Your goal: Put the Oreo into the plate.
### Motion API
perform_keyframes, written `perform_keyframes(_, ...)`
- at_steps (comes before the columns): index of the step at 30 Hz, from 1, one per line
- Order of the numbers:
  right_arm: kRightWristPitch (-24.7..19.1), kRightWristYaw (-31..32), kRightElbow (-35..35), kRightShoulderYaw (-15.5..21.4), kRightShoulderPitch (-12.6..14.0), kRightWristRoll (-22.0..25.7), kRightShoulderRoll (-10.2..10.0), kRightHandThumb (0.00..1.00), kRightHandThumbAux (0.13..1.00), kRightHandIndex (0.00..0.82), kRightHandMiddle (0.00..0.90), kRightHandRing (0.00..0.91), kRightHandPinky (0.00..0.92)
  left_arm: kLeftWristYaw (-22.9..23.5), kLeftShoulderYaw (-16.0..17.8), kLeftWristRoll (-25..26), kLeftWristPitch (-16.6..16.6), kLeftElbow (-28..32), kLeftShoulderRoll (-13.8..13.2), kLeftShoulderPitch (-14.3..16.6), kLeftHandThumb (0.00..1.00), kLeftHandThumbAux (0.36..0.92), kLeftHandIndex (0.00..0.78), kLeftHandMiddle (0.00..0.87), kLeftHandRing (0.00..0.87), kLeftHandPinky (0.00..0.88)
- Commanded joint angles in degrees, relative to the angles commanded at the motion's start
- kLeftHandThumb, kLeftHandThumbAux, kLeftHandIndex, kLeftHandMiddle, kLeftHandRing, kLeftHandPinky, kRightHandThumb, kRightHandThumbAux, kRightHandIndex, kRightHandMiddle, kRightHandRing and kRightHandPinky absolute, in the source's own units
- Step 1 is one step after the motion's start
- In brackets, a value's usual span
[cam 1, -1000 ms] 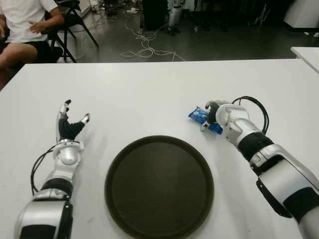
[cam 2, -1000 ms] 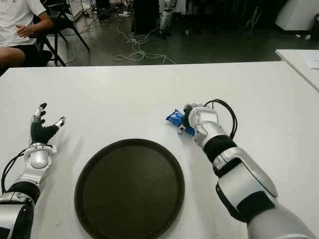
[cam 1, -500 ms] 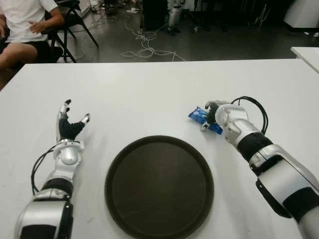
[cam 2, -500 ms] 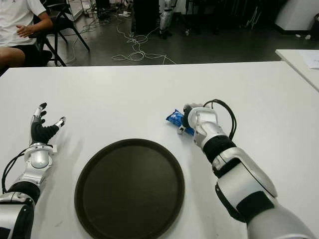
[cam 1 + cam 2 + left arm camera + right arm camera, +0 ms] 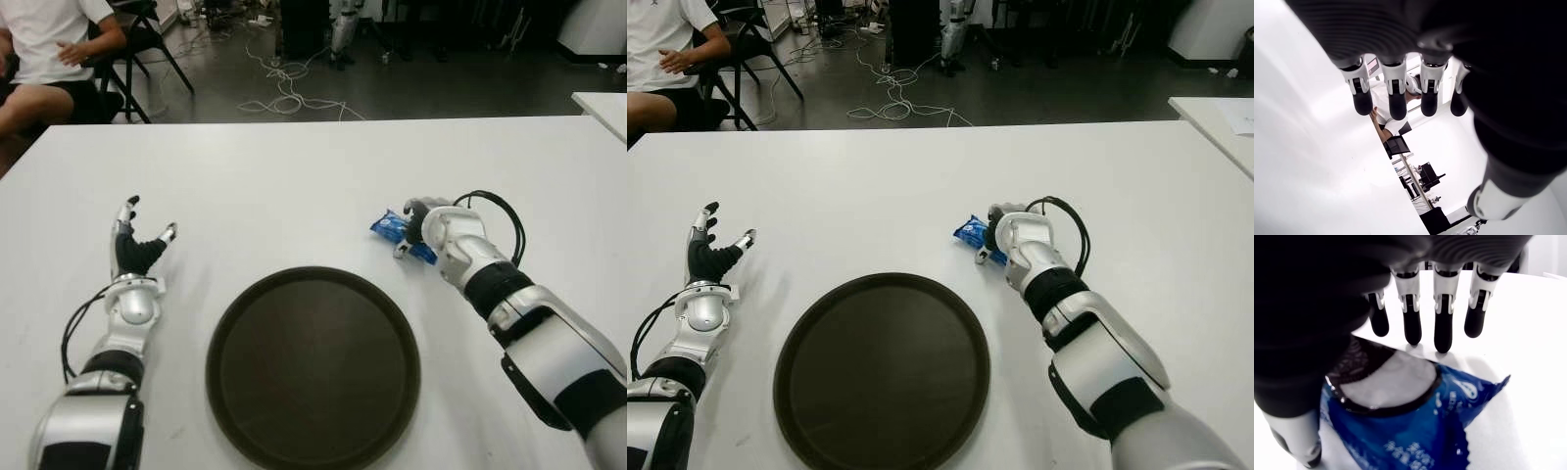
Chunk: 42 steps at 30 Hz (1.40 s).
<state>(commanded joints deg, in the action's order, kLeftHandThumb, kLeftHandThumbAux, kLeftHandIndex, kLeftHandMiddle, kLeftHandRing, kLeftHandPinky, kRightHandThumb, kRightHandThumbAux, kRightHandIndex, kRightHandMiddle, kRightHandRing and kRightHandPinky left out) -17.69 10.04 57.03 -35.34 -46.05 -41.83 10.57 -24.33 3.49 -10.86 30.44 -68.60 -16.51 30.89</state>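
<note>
One round dark brown plate [image 5: 313, 367] is seen bare on the white table [image 5: 294, 176]. The blue Oreo packet [image 5: 395, 231] lies beyond its rim, under the right hand [image 5: 431, 230], fingers extended, not grasped. The left hand [image 5: 137, 250] is spread open at the plate's left.

The right hand [image 5: 1415, 328] arches over the blue Oreo packet [image 5: 1410, 423] on the white table [image 5: 1528, 333], fingers [image 5: 1443, 328] extended, not gripping.
</note>
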Motion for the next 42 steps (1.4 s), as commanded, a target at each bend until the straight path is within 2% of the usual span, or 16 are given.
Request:
perform_keyframes(4,1.7,-2.6,0.8,0.5,0.3,0.2,0.1,0.088,0.853,0.324,0.275,0.278,0.330,0.0,0.0,0.0,0.1,0.0,0.0,0.0,0.000,0.755,0.064,0.086,0.059,0.044)
perform_keyframes(5,2.3,-4.3,0.9,0.8,0.6,0.2,0.1,0.301,0.812,0.357,0.286,0.287,0.341,0.0,-0.1,-0.1,0.1,0.0,0.0,0.0,0.000,0.756,0.064,0.085,0.058,0.043)
perform_keyframes(7,3.5,-7.1,1.3,1.2,1.0,0.3,0.1,0.491,0.773,0.388,0.309,0.306,0.338,0.0,0.0,-0.1,0.1,0.0,-0.1,0.0,0.000,0.756,0.064,0.082,0.055,0.040)
perform_keyframes(8,3.9,-8.0,1.6,1.4,1.0,0.3,0.1,0.564,0.758,0.400,0.324,0.312,0.334,0.0,0.0,0.0,0.1,0.0,0.0,0.0,0.000,0.756,0.063,0.083,0.057,0.042)
perform_keyframes(11,5.0,-9.9,2.9,1.6,1.0,0.3,0.0,0.653,0.740,0.413,0.323,0.299,0.305,0.0,0.0,0.1,0.1,-0.1,-0.1,0.1,0.000,0.754,0.063,0.084,0.060,0.045)
perform_keyframes(16,6.4,-12.0,4.5,2.0,0.8,0.5,-0.3,0.690,0.732,0.417,0.304,0.277,0.299,0.0,0.0,0.0,-0.2,-0.2,-0.2,0.1,0.000,0.748,0.065,0.087,0.063,0.050)
perform_keyframes(21,7.6,-13.2,5.7,2.6,0.8,1.0,-0.6,0.698,0.730,0.418,0.298,0.290,0.351,-0.2,-0.2,-0.3,-0.2,-0.3,-0.3,0.1,0.000,0.746,0.067,0.089,0.066,0.052)
perform_keyframes(31,8.6,-13.0,7.0,3.0,0.4,1.5,-0.8,0.699,0.733,0.415,0.290,0.286,0.355,0.0,-0.1,-0.1,0.4,-0.2,-0.2,0.1,0.000,0.778,0.077,0.101,0.075,0.053)
perform_keyframes(34,8.6,-12.8,7.3,3.1,0.2,1.6,-0.9,0.698,0.734,0.415,0.302,0.308,0.389,0.3,0.0,0.0,0.4,-0.2,-0.2,0.1,0.000,0.776,0.077,0.101,0.073,0.053)
perform_keyframes(39,8.5,-12.5,7.4,3.4,0.2,1.8,-0.9,0.698,0.735,0.416,0.289,0.305,0.392,0.5,0.2,0.3,0.4,-0.2,-0.1,0.1,0.000,0.759,0.077,0.103,0.076,0.059)
perform_keyframes(42,8.7,-12.6,7.3,3.6,0.3,1.9,-0.9,0.698,0.734,0.417,0.317,0.335,0.420,0.4,0.2,0.3,0.2,-0.2,-0.1,0.1,0.000,0.753,0.078,0.104,0.077,0.058)
